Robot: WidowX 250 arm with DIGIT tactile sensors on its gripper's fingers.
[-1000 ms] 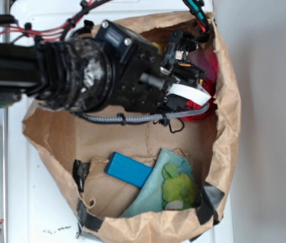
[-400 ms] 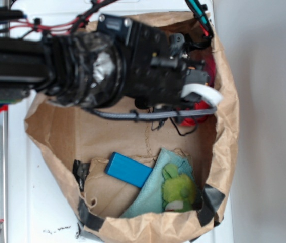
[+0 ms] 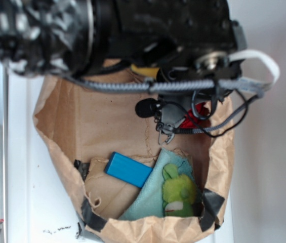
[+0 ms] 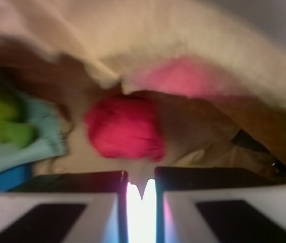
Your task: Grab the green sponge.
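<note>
We see an evenly lit, bright exterior view whose arm (image 3: 132, 35) at twelve o'clock is smeared by motion blur, while the wrist view is dim and soft throughout, with a red blob (image 4: 125, 126) out of focus and white glare at six o'clock.

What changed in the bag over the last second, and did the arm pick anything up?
The arm rose toward the camera and shifted right, its gripper now nearly shut above the red object. A yellow patch shows under it; whether anything is held cannot be told. The blue block, teal cloth and green plush stayed put.
</note>
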